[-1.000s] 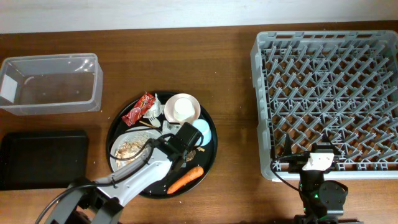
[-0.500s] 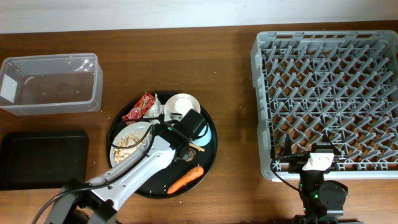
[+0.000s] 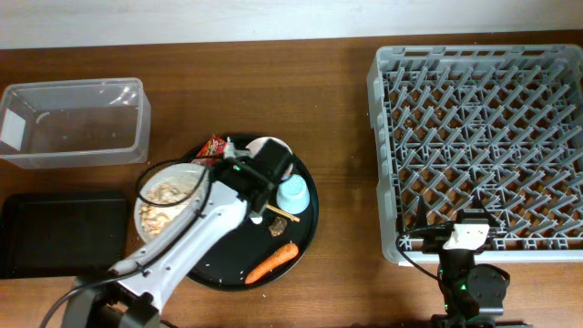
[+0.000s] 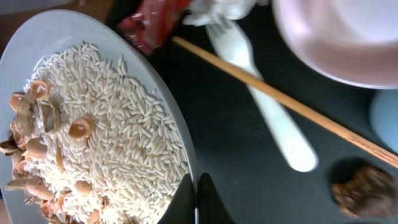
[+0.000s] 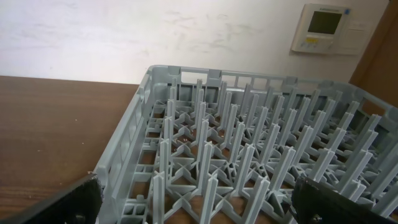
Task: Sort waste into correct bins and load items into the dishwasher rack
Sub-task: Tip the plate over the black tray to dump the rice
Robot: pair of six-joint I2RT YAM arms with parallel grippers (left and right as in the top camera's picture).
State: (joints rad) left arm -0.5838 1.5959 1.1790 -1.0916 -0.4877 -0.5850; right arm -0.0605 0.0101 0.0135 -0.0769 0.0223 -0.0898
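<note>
plate (image 3: 211,258) 1 | bowl (image 4: 348,37) 1 | blue cup (image 3: 293,192) 1 | carrot (image 3: 271,263) 1 | rack (image 3: 474,137) 1 | tub (image 3: 73,137) 1

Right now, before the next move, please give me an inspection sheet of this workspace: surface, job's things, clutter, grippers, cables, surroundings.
Surface: brown wooden table.
Job's things: plate of rice reaches past the left edge of the round black tray; wrapper, fork, chopstick, bowl, blue cup, carrot on that tray; clear tub, flat black tray, rack empty.
Clutter: brown lump on the round tray.
Grippers: left gripper shut on the plate's rim; right gripper open, by the rack's near edge.
Cables: black cable beside the right arm.
Surroundings: white wall, wall control panel.
</note>
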